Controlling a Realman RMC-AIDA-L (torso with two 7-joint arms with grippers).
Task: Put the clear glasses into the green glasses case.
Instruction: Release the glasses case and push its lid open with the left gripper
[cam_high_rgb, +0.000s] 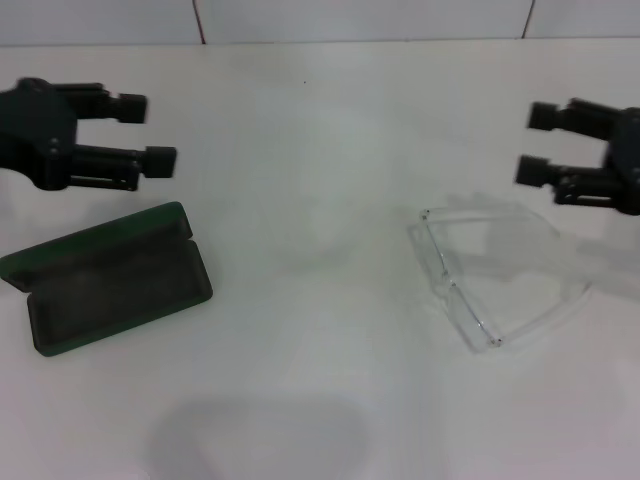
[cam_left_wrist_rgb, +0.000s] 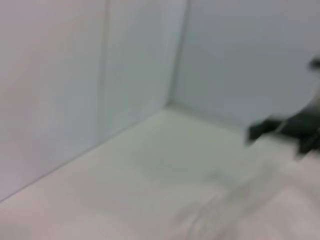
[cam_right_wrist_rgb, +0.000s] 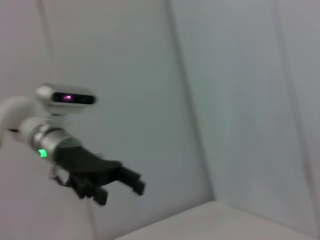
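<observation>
Glasses (cam_high_rgb: 495, 280) on table (cam_high_rgb: 320, 150), case (cam_high_rgb: 105, 280) lying open.
Left gripper (cam_high_rgb: 148, 132) and right gripper (cam_high_rgb: 538, 145): fingers spread, holding nothing.

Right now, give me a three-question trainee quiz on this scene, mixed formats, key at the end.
1. True or false: the green glasses case lies shut.
2. Multiple choice: the clear glasses lie A) inside the case, B) on the table nearer the right gripper, C) held in the left gripper.
3. Fill the gap: both grippers hover with fingers ____ and hold nothing.

Key: 1 false, the lid is swung back and the dark inside shows. 2 B, they sit on the white table, apart from the case. 3 open.
</observation>
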